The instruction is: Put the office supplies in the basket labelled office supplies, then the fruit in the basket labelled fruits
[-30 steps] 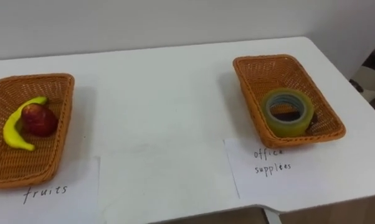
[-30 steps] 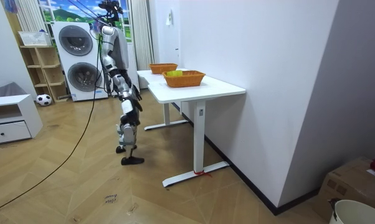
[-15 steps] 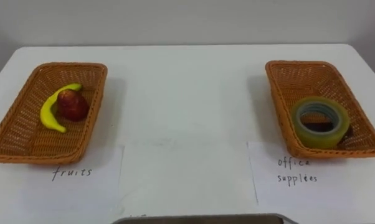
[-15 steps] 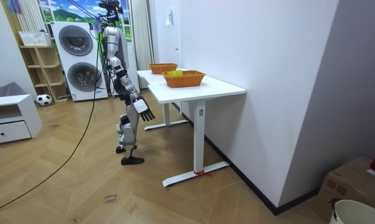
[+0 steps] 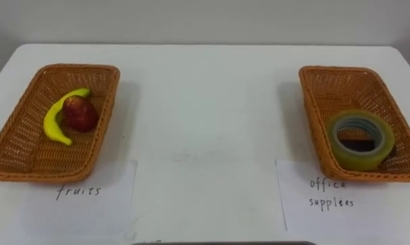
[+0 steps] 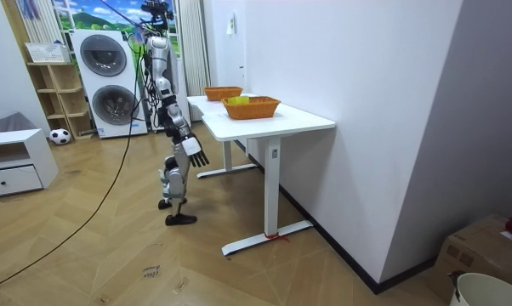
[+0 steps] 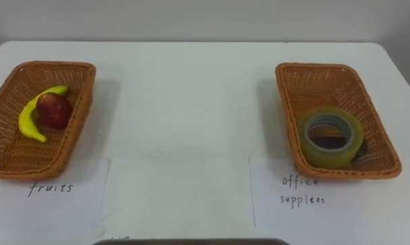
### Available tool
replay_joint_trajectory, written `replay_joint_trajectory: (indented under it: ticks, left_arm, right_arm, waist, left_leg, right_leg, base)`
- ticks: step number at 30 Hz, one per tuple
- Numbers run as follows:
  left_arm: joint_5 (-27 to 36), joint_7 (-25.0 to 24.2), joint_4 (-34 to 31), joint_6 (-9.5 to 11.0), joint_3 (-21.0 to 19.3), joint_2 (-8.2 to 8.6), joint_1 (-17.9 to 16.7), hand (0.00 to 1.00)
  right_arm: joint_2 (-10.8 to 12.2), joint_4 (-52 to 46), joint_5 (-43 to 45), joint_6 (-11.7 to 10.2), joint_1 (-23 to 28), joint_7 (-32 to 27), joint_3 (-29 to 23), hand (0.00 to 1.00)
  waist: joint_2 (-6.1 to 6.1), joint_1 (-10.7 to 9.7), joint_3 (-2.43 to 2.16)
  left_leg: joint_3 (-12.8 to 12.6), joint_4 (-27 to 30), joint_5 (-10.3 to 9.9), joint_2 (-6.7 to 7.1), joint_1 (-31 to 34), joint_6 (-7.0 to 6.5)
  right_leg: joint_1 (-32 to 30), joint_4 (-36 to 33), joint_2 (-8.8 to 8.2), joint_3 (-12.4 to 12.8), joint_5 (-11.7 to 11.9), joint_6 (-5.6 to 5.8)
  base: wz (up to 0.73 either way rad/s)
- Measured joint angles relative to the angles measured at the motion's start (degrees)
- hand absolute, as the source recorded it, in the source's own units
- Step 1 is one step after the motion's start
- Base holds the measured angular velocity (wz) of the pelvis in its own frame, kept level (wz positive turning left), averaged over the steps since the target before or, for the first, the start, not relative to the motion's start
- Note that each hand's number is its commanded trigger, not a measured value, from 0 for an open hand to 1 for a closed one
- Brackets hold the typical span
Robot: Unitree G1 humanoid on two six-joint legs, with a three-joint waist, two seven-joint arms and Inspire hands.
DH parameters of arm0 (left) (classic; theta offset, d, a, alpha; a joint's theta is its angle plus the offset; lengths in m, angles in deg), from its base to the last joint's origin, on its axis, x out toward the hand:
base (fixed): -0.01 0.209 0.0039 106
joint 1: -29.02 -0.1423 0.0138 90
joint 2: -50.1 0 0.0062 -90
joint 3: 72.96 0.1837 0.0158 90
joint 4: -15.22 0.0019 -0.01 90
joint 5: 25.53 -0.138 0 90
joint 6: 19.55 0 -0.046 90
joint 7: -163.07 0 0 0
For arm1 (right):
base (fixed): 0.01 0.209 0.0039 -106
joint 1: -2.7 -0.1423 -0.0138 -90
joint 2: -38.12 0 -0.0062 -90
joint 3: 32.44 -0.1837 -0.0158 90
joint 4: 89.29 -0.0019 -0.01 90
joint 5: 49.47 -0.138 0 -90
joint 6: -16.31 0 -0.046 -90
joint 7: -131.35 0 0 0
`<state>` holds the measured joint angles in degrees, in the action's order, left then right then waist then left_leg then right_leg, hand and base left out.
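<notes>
As the robot stood at the long side of the white table (image 5: 205,95), its right hand (image 6: 196,155) hung below the tabletop, fingers spread and holding nothing. Nearest the edge lay a left sheet (image 5: 89,201) and a right sheet (image 5: 341,207) of handwritten paper. Behind the left sheet sat the left basket (image 5: 14,163), containing a banana (image 5: 52,124) and a red apple (image 5: 79,114), touching. Well apart, behind the right sheet, the right basket (image 5: 341,75) held a tape roll (image 5: 360,144) at its near end.
</notes>
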<state>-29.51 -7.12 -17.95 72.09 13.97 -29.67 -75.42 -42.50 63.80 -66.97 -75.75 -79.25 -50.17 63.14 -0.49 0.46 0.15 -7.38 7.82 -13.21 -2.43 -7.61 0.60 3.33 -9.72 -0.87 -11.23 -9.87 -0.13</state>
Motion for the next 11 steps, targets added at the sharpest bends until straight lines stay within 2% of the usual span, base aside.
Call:
replay_joint_trajectory:
  ticks: [9, 11]
  left_arm:
    - [-0.02, 0.97, 0.04, 1.35, 1.45, -0.08, -0.09, 0.0]
    - [-0.01, 1.1, 0.04, 1.43, 1.47, -0.08, -0.1, 0.0]
  right_arm:
    - [0.0, -0.01, -0.01, -1.02, 0.14, 1.78, 0.03, 0.0]
    - [-0.01, -0.01, -0.03, -1.16, 0.12, 2.06, -0.01, 0.0]
  waist:
    - [0.11, -0.03, 0.24]
    - [0.15, -0.05, 0.16]
  left_leg:
    - [0.0, 0.0, 0.0, 0.02, -0.78, 0.0]
    - [0.03, 0.0, 0.0, 0.02, -0.92, 0.0]
  right_leg:
    - [0.58, 0.12, -0.03, 0.09, -0.03, 0.04]
    - [0.66, 0.05, -0.03, 0.17, -0.03, 0.04]
  base:
    - [0.0]
    - [0.0]
